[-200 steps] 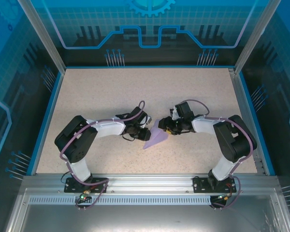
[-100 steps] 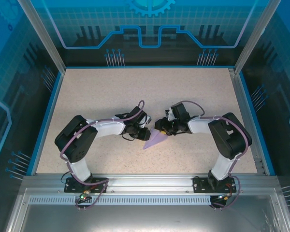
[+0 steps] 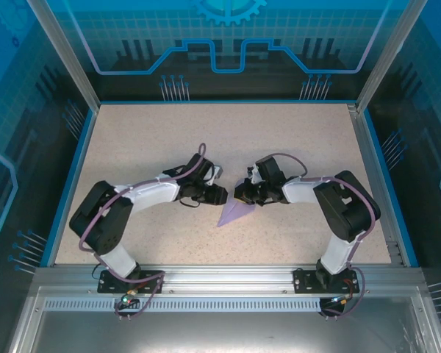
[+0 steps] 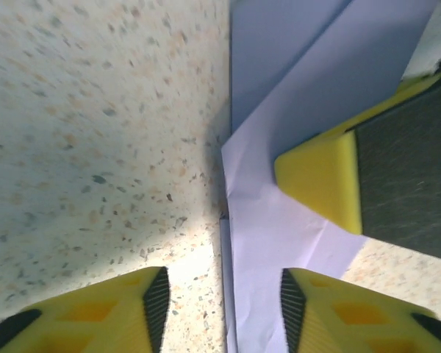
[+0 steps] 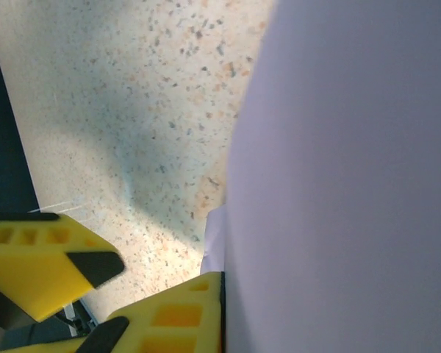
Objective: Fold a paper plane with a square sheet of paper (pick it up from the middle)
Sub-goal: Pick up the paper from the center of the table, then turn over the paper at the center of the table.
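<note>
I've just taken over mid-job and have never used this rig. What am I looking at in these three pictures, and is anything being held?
You are looking at two robot arms bolted at the near edge of a speckled table. The wide picture comes from a fixed camera above and behind them, so the left arm is on the left and the right arm on the right. The other two pictures come from a camera on each wrist, looking out past that arm's yellow fingers.

Between the arms lies a lavender paper, folded to a point. The left pincer is open and holds nothing; the paper's edge lies under the gap between its fingers. The right pincer is shut, with one finger resting against the paper. I cannot tell whether it pinches any of it.
</note>
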You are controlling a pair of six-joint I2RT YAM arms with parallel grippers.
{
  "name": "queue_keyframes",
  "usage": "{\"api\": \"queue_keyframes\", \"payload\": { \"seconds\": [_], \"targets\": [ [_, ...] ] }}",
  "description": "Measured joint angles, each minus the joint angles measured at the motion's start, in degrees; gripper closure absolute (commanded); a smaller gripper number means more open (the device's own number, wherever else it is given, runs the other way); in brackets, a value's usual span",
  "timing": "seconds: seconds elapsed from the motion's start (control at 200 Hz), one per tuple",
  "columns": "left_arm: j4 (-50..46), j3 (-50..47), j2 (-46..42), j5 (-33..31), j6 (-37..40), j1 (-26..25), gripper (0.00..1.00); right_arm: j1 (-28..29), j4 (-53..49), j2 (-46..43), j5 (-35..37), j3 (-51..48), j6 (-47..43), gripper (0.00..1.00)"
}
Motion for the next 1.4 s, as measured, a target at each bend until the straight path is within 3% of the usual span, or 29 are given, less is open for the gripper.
{"api": "queue_keyframes", "payload": {
  "seconds": [0.53,1.03,1.16,1.301,1.396],
  "targets": [
    [8.22,-12.11,-19.56,13.05,-15.61,9.62,0.24,-1.31,7.52,-8.94,-7.13,2.97,5.18,0.95],
    [24.48,-23.15,-27.30,19.17,-36.26,9.77,0.23,-1.60,13.40,-10.58,-9.62,4.81,10.08,0.96],
    [29.27,-23.63,-27.63,19.96,-39.98,9.77,0.27,-1.60,15.10,-10.69,-9.81,4.81,11.17,0.96],
    [33.44,-23.63,-27.63,20.92,-43.43,9.77,0.50,-1.60,17.00,-10.78,-10.03,4.68,12.46,0.96],
    [34.86,-23.63,-27.63,21.31,-44.00,9.77,0.58,-1.60,17.75,-11.19,-10.10,4.07,12.90,0.96]
  ]
}}
